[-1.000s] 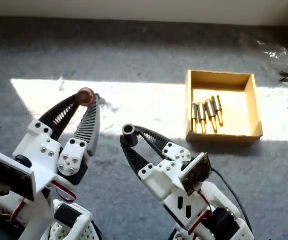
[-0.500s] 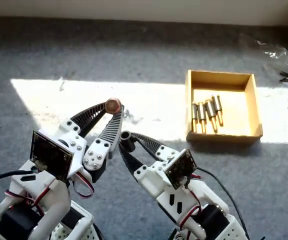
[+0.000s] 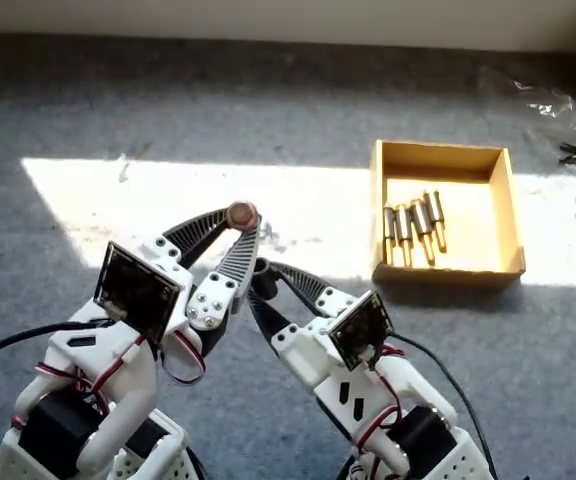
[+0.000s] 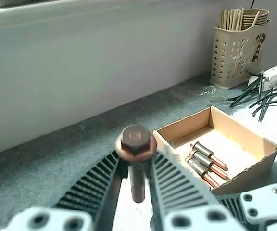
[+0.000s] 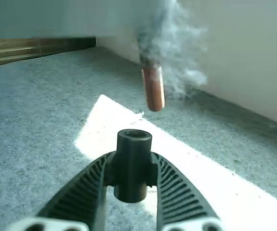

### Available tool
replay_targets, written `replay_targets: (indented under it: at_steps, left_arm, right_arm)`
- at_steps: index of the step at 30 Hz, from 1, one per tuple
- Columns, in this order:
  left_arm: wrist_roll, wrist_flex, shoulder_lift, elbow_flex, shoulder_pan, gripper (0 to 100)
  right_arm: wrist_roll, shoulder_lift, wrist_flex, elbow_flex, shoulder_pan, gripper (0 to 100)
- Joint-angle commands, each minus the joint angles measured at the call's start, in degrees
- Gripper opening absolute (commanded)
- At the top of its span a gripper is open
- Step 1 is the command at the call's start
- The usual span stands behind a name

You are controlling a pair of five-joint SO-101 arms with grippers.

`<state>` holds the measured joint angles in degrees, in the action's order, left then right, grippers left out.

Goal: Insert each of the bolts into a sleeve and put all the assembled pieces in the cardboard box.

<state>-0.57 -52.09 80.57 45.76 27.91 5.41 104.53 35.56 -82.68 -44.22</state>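
Bolt (image 3: 241, 214) moved nearer the sleeve (image 3: 261, 268), cardboard box (image 3: 438, 152) holding several assembled pieces (image 3: 415, 228)

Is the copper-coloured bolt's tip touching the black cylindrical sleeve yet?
Apart. The right wrist view shows carpet between the copper bolt and the black sleeve.

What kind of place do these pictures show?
Likely an indoor robot workbench, maybe in a lab or hobby room: a grey carpet-like table cover, a cardboard box of parts, and a beige holder of sticks.
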Motion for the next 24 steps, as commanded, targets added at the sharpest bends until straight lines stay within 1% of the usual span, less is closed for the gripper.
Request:
replay_targets:
  at_steps: [1,8,10,13,17,21,24]
  left_arm:
    - [-0.3,3.2,0.7,-0.4,0.8,1]
    - [-0.7,3.2,0.6,-0.7,0.8,1]
    - [-0.9,3.2,0.6,-0.7,0.8,1]
    - [-4.3,3.2,0.6,-0.8,0.8,1]
    - [-5.7,3.2,0.1,-1.4,0.8,1]
    - [-11.3,3.1,0.5,-1.3,0.7,1]
    - [-13.8,3.1,0.6,-1.4,0.7,1]
  right_arm:
    - [0.4,0.7,-1.7,0.4,1.4,0.5]
    - [0.5,0.8,-1.7,-2.0,1.5,0.5]
    - [0.6,0.8,-1.7,-2.0,2.5,0.5]
    - [0.6,0.8,-1.7,-2.0,3.6,0.5]
    - [0.6,0.8,-1.7,-2.0,3.8,0.5]
    - [0.4,0.8,-1.7,-2.0,3.8,0.5]
    - [0.3,0.8,-1.5,-2.0,3.8,0.5]
